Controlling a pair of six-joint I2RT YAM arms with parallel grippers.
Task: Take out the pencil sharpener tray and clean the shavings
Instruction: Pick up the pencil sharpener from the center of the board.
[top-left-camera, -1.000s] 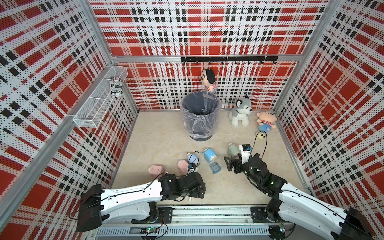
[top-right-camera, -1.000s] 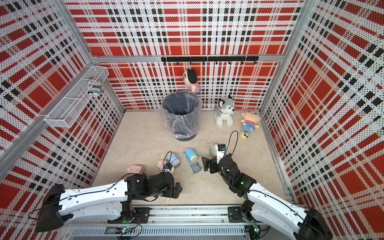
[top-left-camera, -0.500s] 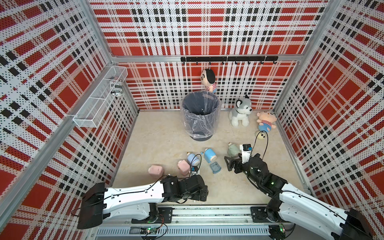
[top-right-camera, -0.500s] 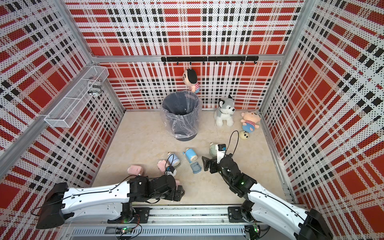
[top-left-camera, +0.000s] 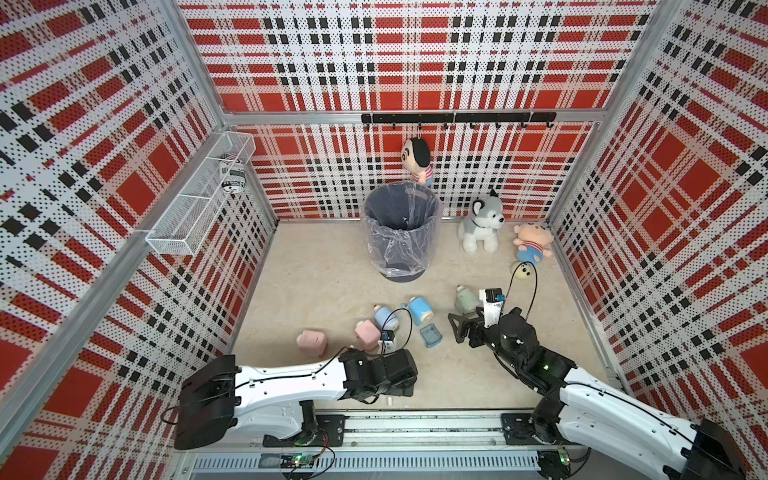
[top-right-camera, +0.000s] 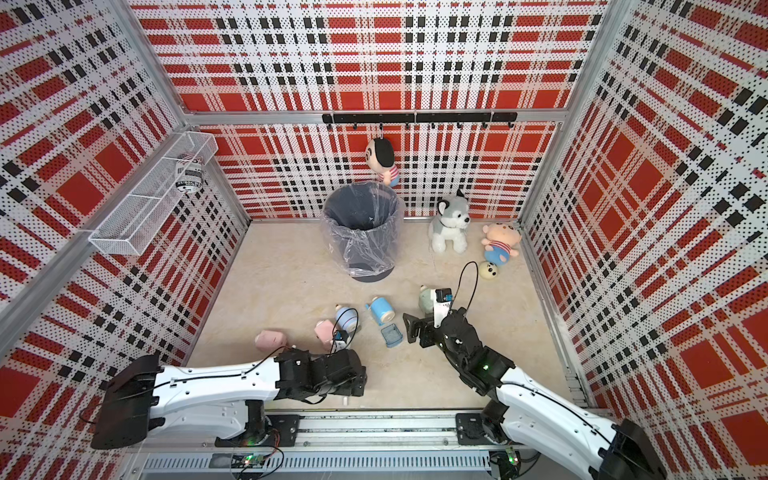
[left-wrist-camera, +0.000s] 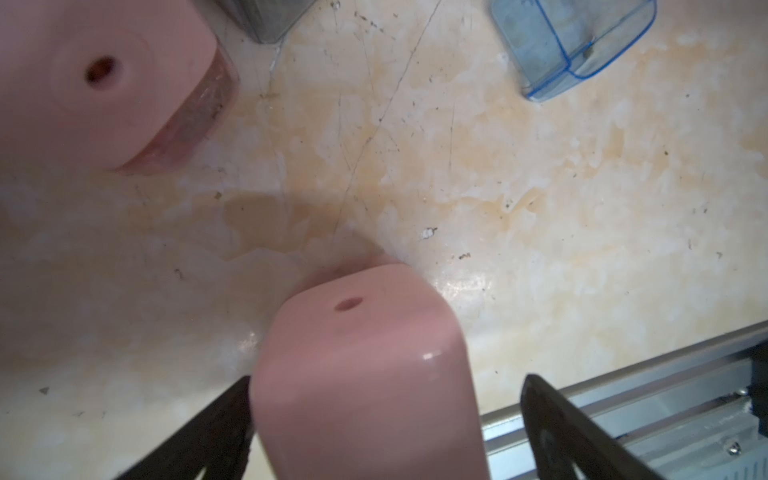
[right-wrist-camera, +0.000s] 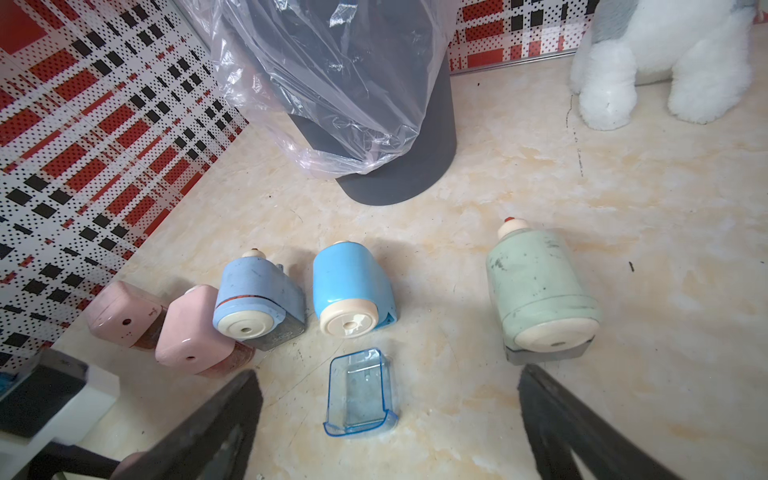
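On the beige marbled floor (right-wrist-camera: 540, 158), out of its housing and open side up: clear blue plastic shavings tray (right-wrist-camera: 359, 395), grey smears inside. Just behind it, lying on its side with the cream face toward the right wrist camera: bright blue barrel-shaped pencil sharpener (right-wrist-camera: 351, 286). Next in the row, dull blue sharpener with grey base (right-wrist-camera: 253, 286); raised lettering on that base, too small to read. Just beside that, near pink boxy sharpener (right-wrist-camera: 195, 328), then far pink boxy sharpener (right-wrist-camera: 124, 311), each with a small dark hole in the face. Well apart on the other side of the tray: scuffed pale green sharpener (right-wrist-camera: 540, 291).

Right gripper (top-left-camera: 456, 331): fingers spread wide, nothing gripped, well above the floor, with the tray just ahead of the fingertips and untouched.

Left gripper (left-wrist-camera: 386, 378): fingers likewise spread wide, set around a third pink rounded block (left-wrist-camera: 361, 353) with a small dark hole; one finger against its side, the other clear of it, so no clamp. Resting on the floor, not lifted.

Toward the back wall: dark grey bin lined with a clear plastic bag (top-left-camera: 401, 232) and a grey-and-white plush husky (top-left-camera: 482, 226). On the left wall, white wire basket (top-left-camera: 172, 246) with a printed can (top-left-camera: 232, 174) inside; "SUBSCRI" legible on its dark band, the rest unreadable.
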